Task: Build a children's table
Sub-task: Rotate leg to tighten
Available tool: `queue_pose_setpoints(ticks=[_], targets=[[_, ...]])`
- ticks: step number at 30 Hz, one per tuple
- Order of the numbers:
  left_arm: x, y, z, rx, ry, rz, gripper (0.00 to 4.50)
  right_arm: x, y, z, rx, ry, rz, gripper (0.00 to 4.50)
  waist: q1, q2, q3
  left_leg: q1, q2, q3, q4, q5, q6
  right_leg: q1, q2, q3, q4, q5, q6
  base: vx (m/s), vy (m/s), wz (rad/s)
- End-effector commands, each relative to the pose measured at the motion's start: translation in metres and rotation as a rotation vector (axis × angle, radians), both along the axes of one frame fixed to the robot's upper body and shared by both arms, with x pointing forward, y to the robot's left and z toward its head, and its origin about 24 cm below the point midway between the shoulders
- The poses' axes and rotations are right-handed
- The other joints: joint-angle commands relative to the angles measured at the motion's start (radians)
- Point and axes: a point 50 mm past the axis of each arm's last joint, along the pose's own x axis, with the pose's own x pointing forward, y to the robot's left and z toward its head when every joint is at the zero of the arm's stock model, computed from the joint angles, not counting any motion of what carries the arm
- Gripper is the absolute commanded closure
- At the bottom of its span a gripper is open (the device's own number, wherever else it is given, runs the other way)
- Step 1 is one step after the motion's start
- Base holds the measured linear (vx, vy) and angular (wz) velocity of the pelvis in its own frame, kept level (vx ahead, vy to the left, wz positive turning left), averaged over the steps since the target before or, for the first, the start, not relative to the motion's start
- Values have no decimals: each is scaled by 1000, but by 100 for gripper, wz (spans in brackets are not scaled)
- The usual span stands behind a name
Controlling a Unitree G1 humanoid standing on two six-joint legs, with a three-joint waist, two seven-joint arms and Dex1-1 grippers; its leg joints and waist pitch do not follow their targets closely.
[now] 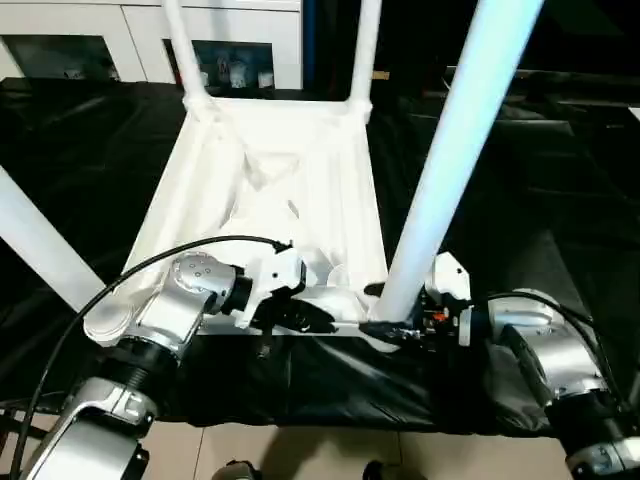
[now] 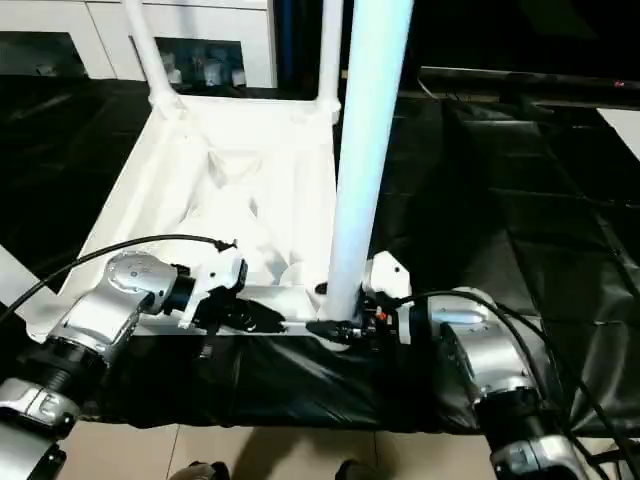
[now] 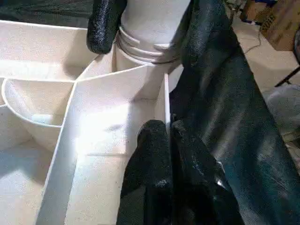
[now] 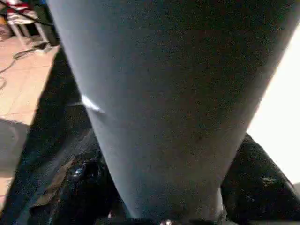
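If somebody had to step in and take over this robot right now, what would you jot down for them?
Left gripper: shut, pinching the tabletop's near edge wall.
Right gripper: fingers either side of the near-right leg at its base.
Tabletop lies underside up on black cloth.
Done: two far legs stand in their sockets; a leg also stands at the near-left corner.
Left: near-right leg's thread rings sit above its socket, so it probably needs more turning.

A black cloth [image 1: 520,200] covers the work surface. Behind it stands a white cabinet [image 1: 110,40] with glass doors. Tiled floor [image 1: 300,455] shows along the near edge.
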Motion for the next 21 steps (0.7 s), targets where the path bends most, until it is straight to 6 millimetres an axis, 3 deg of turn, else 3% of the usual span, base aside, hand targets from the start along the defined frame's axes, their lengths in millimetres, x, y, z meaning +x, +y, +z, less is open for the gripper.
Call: queue_pose_setpoints(ticks=[1,6,7,8,9,12,14,15,16,17,19,20,21], targets=[[-6,-1,-14,56,61,-27,450,-7,11,-5,-14,44,110,192,2,-14,-49,3,15,14,-52,-204,106,49,-27,24,-54,-187,-253,0,0,0],[-2,1,-14,46,54,8,450,-8,16,-6,16,55,107,194,8,-13,-51,3,15,14,-50,-178,112,50,-27,23,-49,-145,-267,0,0,0],[-2,1,-14,42,52,24,450,-8,17,-7,25,51,84,194,8,-13,-50,3,16,15,-50,-181,111,49,-27,23,-50,-147,-266,0,0,0],[-1,1,-14,36,46,49,450,-7,18,-8,39,43,36,194,10,-6,-48,5,16,14,-53,-199,103,48,-29,23,-53,-178,-262,0,0,0],[0,0,-14,32,42,62,450,-6,18,-9,46,38,9,194,9,-8,-48,6,16,14,-54,-210,98,47,-29,24,-57,-193,-259,0,0,0],[4,-3,-14,12,20,142,450,1,19,-13,77,7,-180,195,3,-8,-40,5,15,5,-68,-305,46,44,-34,24,-73,-381,-203,0,0,0],[6,-9,-15,6,-3,202,450,5,21,-17,93,-8,-331,196,-3,-7,-36,12,15,3,-71,-354,19,33,-35,27,-85,-455,-176,0,0,0],[7,-14,-17,8,-25,249,450,6,24,-22,100,-11,-463,196,-7,-4,-38,10,13,-2,-74,-363,8,37,-35,25,-85,-476,-159,0,0,0],[7,-15,-18,8,-28,254,450,6,25,-23,102,-11,-477,196,-10,-6,-36,7,14,-2,-77,-365,6,35,-33,26,-87,-478,-151,0,0,0],[6,-25,-19,0,-41,301,450,7,30,-31,101,12,-625,196,-16,-8,-31,1,12,-5,-81,-379,-1,34,-31,23,-89,-510,-132,0,0,0],[6,-29,-19,-12,-38,317,450,7,32,-33,93,10,-662,196,-19,-8,-31,7,9,-10,-80,-419,-9,27,-34,21,-100,-602,-96,0,0,0],[6,-32,-19,-23,-35,329,450,7,34,-34,92,7,-692,196,-22,-9,-32,7,7,-12,-79,-425,-5,26,-35,21,-104,-618,-84,0,0,0],[4,-40,-19,-39,-32,341,450,7,40,-37,103,24,-755,196,-23,-3,-31,9,8,-10,-80,-435,-3,20,-33,23,-108,-609,-82,0,0,0]])
